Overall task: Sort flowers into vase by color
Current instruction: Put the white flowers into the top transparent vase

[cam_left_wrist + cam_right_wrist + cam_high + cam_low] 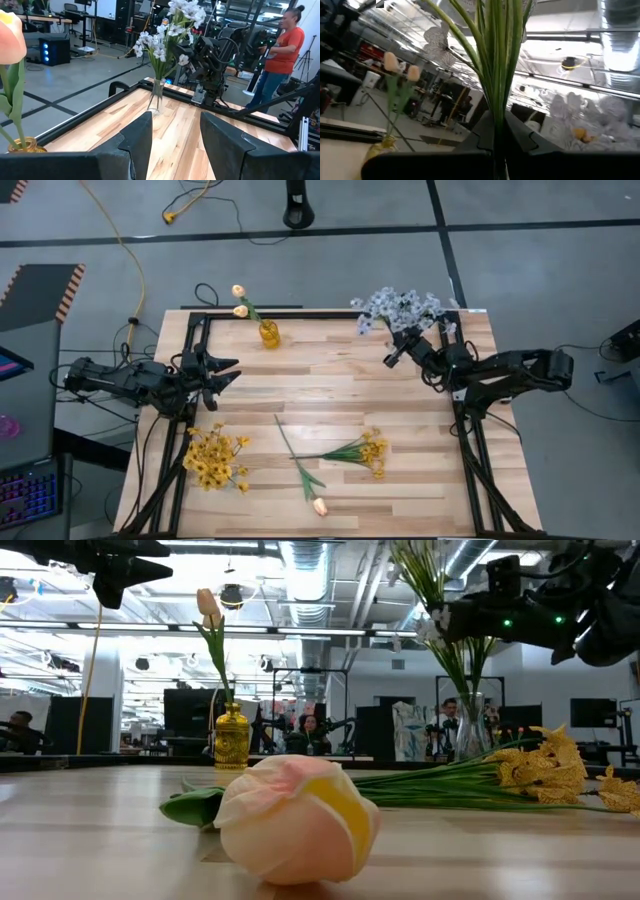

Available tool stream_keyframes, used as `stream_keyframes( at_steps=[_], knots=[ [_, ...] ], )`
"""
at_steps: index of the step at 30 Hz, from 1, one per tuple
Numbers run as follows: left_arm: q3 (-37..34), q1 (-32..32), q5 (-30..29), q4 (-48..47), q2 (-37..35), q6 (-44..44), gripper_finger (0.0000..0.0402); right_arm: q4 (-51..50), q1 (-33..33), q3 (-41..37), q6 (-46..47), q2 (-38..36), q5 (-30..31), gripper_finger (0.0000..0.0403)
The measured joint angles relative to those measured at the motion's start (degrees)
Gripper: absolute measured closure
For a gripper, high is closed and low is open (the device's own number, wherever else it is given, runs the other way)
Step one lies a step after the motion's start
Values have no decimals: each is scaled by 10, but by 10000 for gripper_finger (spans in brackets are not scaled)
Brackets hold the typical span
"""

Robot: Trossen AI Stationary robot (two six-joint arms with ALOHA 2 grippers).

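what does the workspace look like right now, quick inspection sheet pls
surface: wooden table, pale planks, black frame rails.
job's things: peach tulips in yellow vase; blue-white spray in clear vase; yellow cluster, yellow sprig and peach tulip lying loose.
clutter: nothing seen.
grippers: left gripper open, empty, at the left edge; right gripper shut on blue-white spray stems.
cables: yellow cable on floor.
surroundings: person in orange shirt beyond the table.

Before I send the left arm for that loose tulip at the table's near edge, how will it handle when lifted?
The tulip likely droops: its thin stem carries a bulky bud at one end. Lying flat with the stem against the wood, it probably gives the fingers little to get under. The rounded bud may roll if nudged.
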Motion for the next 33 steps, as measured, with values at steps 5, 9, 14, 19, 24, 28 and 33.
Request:
stream_keyframes(
  at_steps=[5, 9, 14, 19, 24, 28, 33],
  knots=[
    [0, 0, 0, 0, 0, 0, 249, 0, -1, 0, -2, 0, 54, 360],
    [0, 0, 0, 0, 0, 0, 249, 0, -1, 0, -2, 0, 66, 355],
    [0, 0, 0, 0, 0, 0, 249, 0, 0, 0, 0, 0, 67, 350],
    [0, 0, 0, 0, 0, 0, 249, -1, -1, 0, 0, 0, 67, 348],
    [0, 0, 0, 0, 0, 0, 249, -6, -1, 0, 0, 0, 67, 347],
    [0, 0, 0, 0, 0, 0, 249, -7, -1, 0, 0, 0, 73, 347],
    [0, 0, 0, 0, 0, 0, 249, -9, 1, 0, -1, 0, 103, 334]
  ],
)
